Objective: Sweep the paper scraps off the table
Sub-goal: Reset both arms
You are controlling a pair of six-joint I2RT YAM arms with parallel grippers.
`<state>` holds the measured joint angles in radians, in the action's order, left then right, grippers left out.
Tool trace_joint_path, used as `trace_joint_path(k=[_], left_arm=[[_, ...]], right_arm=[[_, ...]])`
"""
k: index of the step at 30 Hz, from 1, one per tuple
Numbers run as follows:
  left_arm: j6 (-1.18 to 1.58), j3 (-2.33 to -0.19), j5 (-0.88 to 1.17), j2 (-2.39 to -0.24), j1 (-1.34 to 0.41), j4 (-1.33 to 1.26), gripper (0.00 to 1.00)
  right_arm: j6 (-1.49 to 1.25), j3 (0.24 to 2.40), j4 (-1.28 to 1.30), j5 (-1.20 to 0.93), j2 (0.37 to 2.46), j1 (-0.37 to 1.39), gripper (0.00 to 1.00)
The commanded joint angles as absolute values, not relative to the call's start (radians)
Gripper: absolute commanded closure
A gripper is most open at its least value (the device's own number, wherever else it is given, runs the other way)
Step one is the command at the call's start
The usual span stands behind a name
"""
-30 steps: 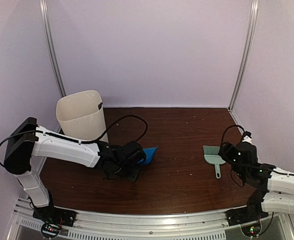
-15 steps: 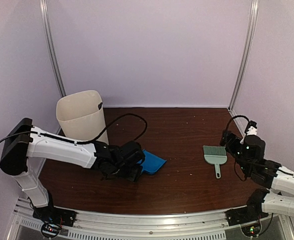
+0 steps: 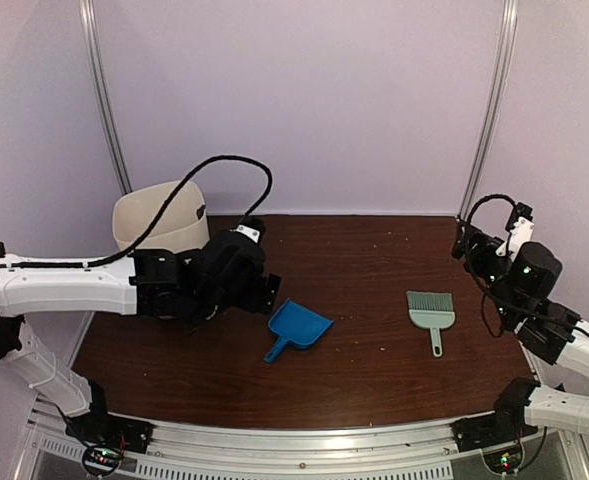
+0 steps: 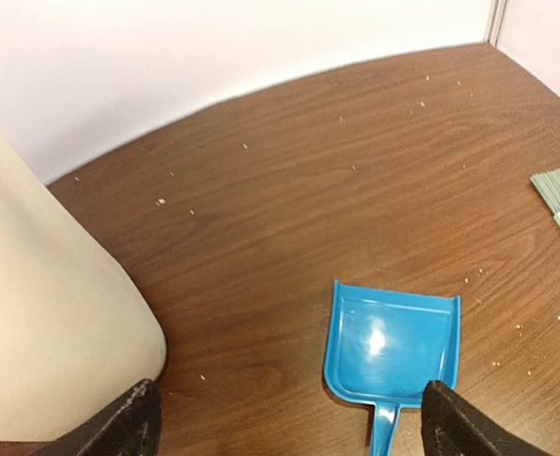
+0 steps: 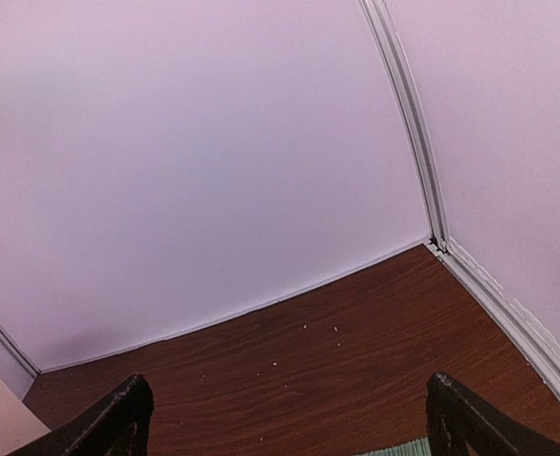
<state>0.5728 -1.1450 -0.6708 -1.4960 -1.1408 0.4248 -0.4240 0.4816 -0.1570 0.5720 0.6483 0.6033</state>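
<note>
Only tiny pale paper scraps [image 4: 161, 201] show, dotted over the far part of the dark wood table [image 3: 374, 370]; a few more scraps [image 5: 306, 328] lie near the back wall. My left gripper [image 3: 264, 290] hangs open above the table, beside the bin. In the left wrist view, its fingers [image 4: 127, 423] stand wide, with nothing between them. The blue dustpan [image 4: 394, 344] lies flat below it. My right gripper [image 3: 469, 245] is raised at the back right, open and empty [image 5: 294, 423]. The pale green brush [image 3: 431, 312] lies on the table below it.
A cream bin [image 3: 159, 225] stands at the back left, close to my left arm. Lilac walls with metal posts [image 3: 489, 110] close in the table. A silver rail [image 3: 304, 440] runs along the front edge.
My left gripper opened and let go of the dustpan, which now lies flat; the arm rose and drew back toward the bin. My right gripper opened wider and lifted away from the brush.
</note>
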Motion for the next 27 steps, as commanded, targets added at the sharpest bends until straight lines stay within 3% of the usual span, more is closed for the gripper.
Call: trace_joint_path(k=[1, 15, 27], left_arm=[[0.466, -1.161, -0.814, -1.391, -1.144, 0.370, 0.02], [0.309, -0.927, -1.064, -1.110, -1.140, 0.203, 0.02], [0.268, -0.886, -1.104, -1.084, -1.128, 0.159, 0.02]], right_arm=[[-0.308, 0.514, -0.205, 0.513, 0.630, 0.597, 0.00], [-0.233, 0.448, -0.318, 0.426, 0.660, 0.598, 0.00], [-0.211, 0.428, -0.355, 0.419, 0.658, 0.598, 0.00]])
